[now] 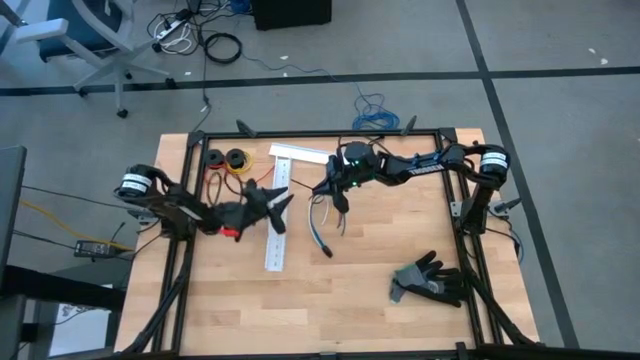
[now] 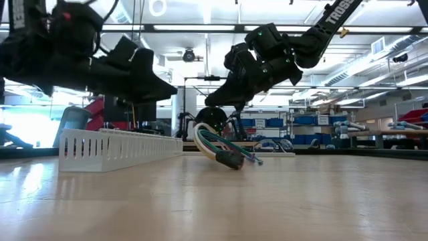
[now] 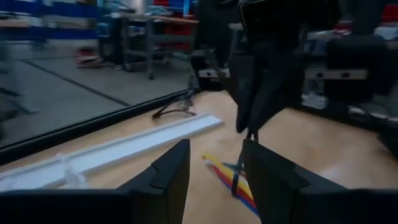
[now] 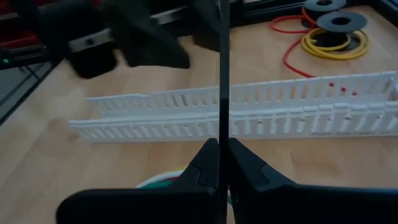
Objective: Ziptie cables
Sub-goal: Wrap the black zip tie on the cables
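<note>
The cables (image 1: 320, 228), a loose bundle of blue, white, red and yellow wires, lie on the wooden table (image 1: 380, 310) near its middle; in the low view the cables (image 2: 215, 146) arch up and their dark end rests on the wood. Just above them my right gripper (image 1: 338, 200) is shut on the ziptie (image 4: 222, 74), a thin black strap. My left gripper (image 1: 280, 205) hovers open over the white slotted duct (image 1: 277, 240), a short way left of the cables, its fingers (image 3: 174, 171) on nothing. My right gripper pinches the ziptie (image 4: 222, 134) between its two fingertips. The strap runs straight on past the fingers, in line with them. In the left wrist view a thin black strap (image 3: 244, 162) slants down from that gripper toward the cables; where its far end lies I cannot tell.
A second white duct (image 1: 300, 153) lies at the far edge. Small wire spools with red and yellow wire (image 1: 226, 160) stand at the far left. A black glove (image 1: 430, 280) lies near the right front. A black frame (image 1: 320, 135) borders the table.
</note>
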